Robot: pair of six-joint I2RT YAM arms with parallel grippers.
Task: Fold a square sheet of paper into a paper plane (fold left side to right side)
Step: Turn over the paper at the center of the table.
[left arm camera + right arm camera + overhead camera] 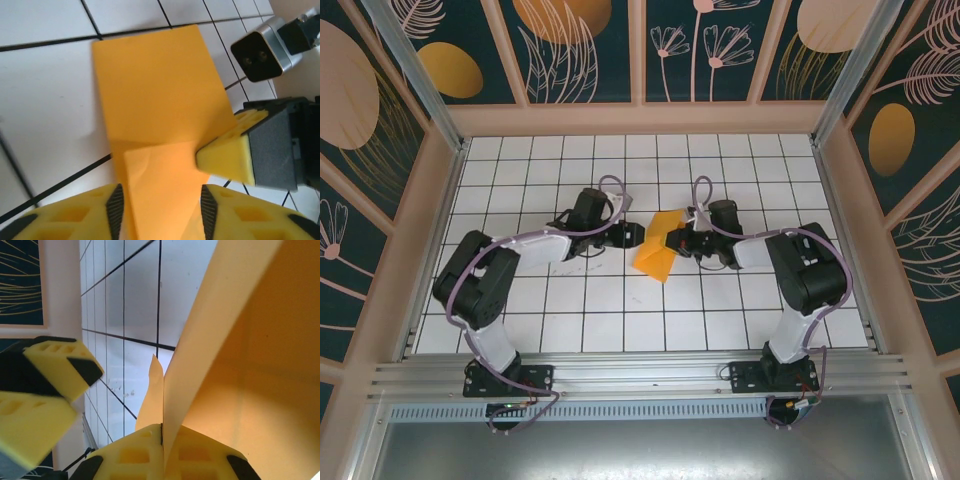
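The orange paper [655, 258] sits near the middle of the white tiled table [520, 160]. It is folded, so it looks long and narrow. One flap lies over the rest, with a crease across it. Part of the paper lies flat on the tiles. The side by the right gripper is lifted up off them.

The right gripper [670, 240] is at the right edge of the paper. Its two yellow fingers [130, 455] are pressed together, with the paper pinched between them. From that pinch the paper rises like a steep wall.

The left gripper [638, 235] is at the left edge of the paper, just across from the right one. Its yellow fingers [75, 217] stand apart, and the paper lies beyond their tips. They are not squeezing it. The two grippers are very close, with the paper between them.

Both arms reach in toward the paper, one from each side. The left arm [485, 285] bends at its elbow to the left of the paper, nearer the front. Then it stretches low across the tiles to the paper. The right arm [805, 265] does the same from the right of the paper. Both wrists lie low, almost flat over the tiles.

Behind the paper, past the tiles, are dark walls [580, 50] with painted plants and orange ovals.
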